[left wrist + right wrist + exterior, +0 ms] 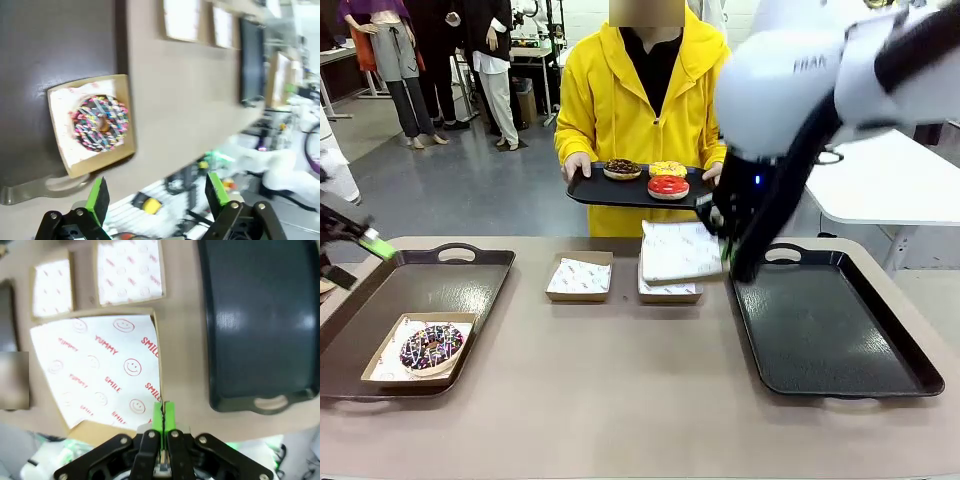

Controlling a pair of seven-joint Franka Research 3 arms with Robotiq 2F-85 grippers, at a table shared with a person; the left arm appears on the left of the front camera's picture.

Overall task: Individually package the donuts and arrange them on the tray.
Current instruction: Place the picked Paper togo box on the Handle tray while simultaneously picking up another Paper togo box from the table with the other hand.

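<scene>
Left end effector [157, 196]: fingers spread wide, nothing between them, hanging off the desk [620, 390] edge beside the dark brown plastic tray [470, 275]. I read that as still moving.

On that tray sits a shallow brown cardboard box [380, 372] lined with white paper. It holds the chocolate ring donut with coloured sprinkles [430, 346], so one is packaged and placed.

Mid-desk there is an empty paper-lined cardboard box [579, 277], and a second one [670, 292] just beside it.

Beyond the desk a person in a yellow hooded coat holds a black serving tray [590, 190] with the dark chocolate donut [622, 168], the yellow-iced donut [668, 168] and the glossy red-iced donut [668, 186]. None of these is boxed yet.

Right end effector [162, 412]: pads pressed together on the rim of a third lined box printed with red smileys [100, 375]. An edge pinch keeps the inside free for a donut.

At far right the black plastic tray [830, 330] is bare.

Views:
- The right wrist view shows the pinch on the rim, which the arm hides in the front view.
- The front view shows the held box raised and tilted above the second one.
- The left wrist view shows the sprinkled donut centred on its liner.
</scene>
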